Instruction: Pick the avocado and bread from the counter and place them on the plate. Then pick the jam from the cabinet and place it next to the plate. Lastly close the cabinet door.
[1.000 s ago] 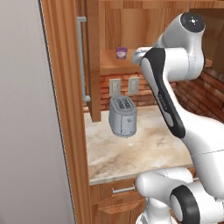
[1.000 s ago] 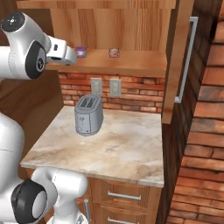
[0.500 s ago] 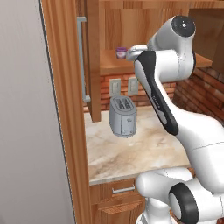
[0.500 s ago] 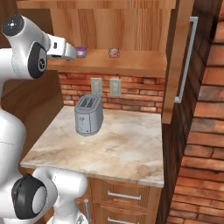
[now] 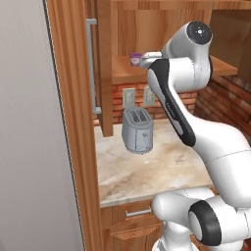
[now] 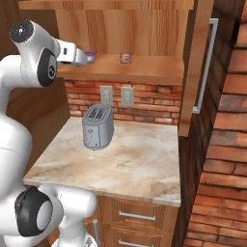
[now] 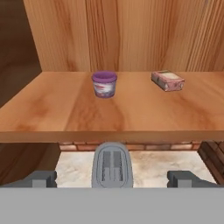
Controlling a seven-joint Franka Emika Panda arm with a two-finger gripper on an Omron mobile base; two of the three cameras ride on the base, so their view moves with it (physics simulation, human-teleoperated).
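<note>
1. the white arm is raised to the level of the cabinet shelf [image 7: 52,109], with the pincer [image 7: 114,177] pointing into the open cabinet.
2. in the hand view the two dark fingertips [image 7: 41,178] rise far apart at the bottom corners, so the pincer stands apart and holds nothing.
3. a small tub with a purple lid, the jam [image 7: 104,84], stands upright on the wooden shelf, straight ahead of the pincer and somewhat left of the middle of that view.
4. the jam [image 6: 89,57] also shows in the right base view, just past the tip of the hand; in the left base view the jam [image 5: 136,59] sits just left of the wrist.
5. the pincer does not touch the jam; bare shelf lies between them.
6. a pink packet [image 7: 167,80] lies flat on the same shelf, to the right of the jam and apart from it.
7. below the shelf a grey two-slot toaster [image 6: 97,127] stands on the bench [image 6: 140,164], near the brick back wall and two white sockets [image 6: 116,95].
8. the toaster [image 7: 112,167] appears between the fingertips in the hand view, under the shelf edge.
9. the cabinet door [image 6: 197,67] is swung open at the right side of the bench, its long metal handle [image 6: 206,65] running upright.
10. in the left base view the other door [image 5: 103,68] also stands open, edge-on, with a bar handle [image 5: 91,66].
11. drawers with metal pulls [image 6: 130,216] sit under the bench.
</note>
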